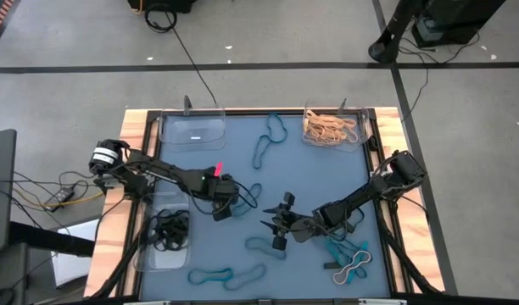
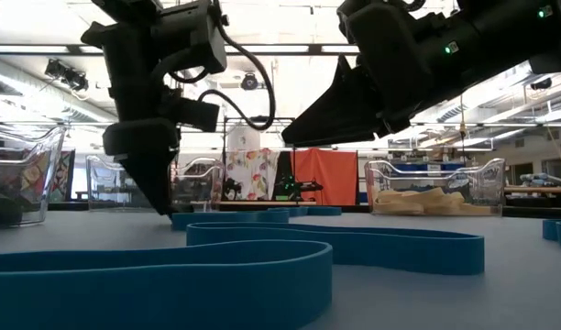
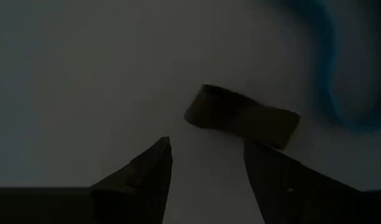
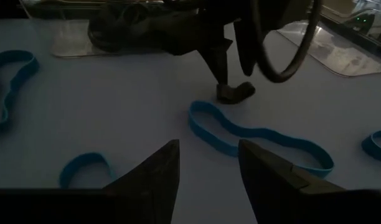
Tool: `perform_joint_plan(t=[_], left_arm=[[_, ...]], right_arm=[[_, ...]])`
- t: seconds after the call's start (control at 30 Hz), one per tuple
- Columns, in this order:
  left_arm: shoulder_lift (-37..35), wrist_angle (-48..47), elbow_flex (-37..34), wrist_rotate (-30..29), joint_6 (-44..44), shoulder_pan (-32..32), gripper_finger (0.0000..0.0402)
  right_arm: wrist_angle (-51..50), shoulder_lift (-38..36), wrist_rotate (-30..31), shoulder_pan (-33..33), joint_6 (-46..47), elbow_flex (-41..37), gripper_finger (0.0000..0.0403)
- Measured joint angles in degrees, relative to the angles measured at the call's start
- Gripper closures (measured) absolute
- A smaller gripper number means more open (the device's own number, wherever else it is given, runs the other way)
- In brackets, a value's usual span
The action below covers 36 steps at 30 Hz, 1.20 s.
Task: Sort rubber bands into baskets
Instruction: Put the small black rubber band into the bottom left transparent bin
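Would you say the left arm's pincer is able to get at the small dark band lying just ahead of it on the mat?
Probably yes. The left pincer is open and low over the mat, and the small dark band lies just beyond its fingertips with nothing between.

— Where is the left arm?
— It reaches in from the left edge of the table toward the middle, elbow bent, wrist tipped down. The left gripper [image 1: 223,213] points at the tabletop, its two fingers [image 3: 141,180] spread with a clear gap.
— And the right arm?
— It comes from the right edge, stretched low toward the centre. The right gripper [image 1: 278,230] hangs above the tabletop, fingers [image 4: 154,177] parted, nothing between them.
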<state>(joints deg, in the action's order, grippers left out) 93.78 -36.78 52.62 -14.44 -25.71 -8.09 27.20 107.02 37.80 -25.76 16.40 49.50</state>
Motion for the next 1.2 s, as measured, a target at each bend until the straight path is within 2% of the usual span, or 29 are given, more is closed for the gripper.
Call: perform_joint_plan(t=[0.2,0.47,0.73,0.87,1.0,1.2], left_arm=[[-0.02,0.42,0.04,-1.01,1.79,-1.75,0.0200],[-0.07,1.71,0.04,-9.38,6.39,-5.82,0.0200],[0.36,8.63,-1.05,-9.49,15.80,-7.76,0.0200],[0.48,10.67,-2.23,-9.44,16.52,-7.79,0.0202],[0.48,9.84,-2.29,-9.44,16.26,-7.79,0.0234],[0.50,10.00,-2.29,-7.97,16.24,-7.79,0.0334]], right_arm=[[0.03,0.00,0.00,0.40,0.57,0.00,0.0228],[0.02,0.00,0.00,0.46,0.59,0.00,0.0228],[-0.22,0.00,0.00,0.46,0.59,0.00,0.0228],[-0.28,0.00,0.00,0.46,0.59,0.00,0.0228],[-0.33,0.00,0.00,0.46,0.54,0.00,0.0228],[-0.33,0.00,0.00,0.46,0.55,0.00,0.0229]])
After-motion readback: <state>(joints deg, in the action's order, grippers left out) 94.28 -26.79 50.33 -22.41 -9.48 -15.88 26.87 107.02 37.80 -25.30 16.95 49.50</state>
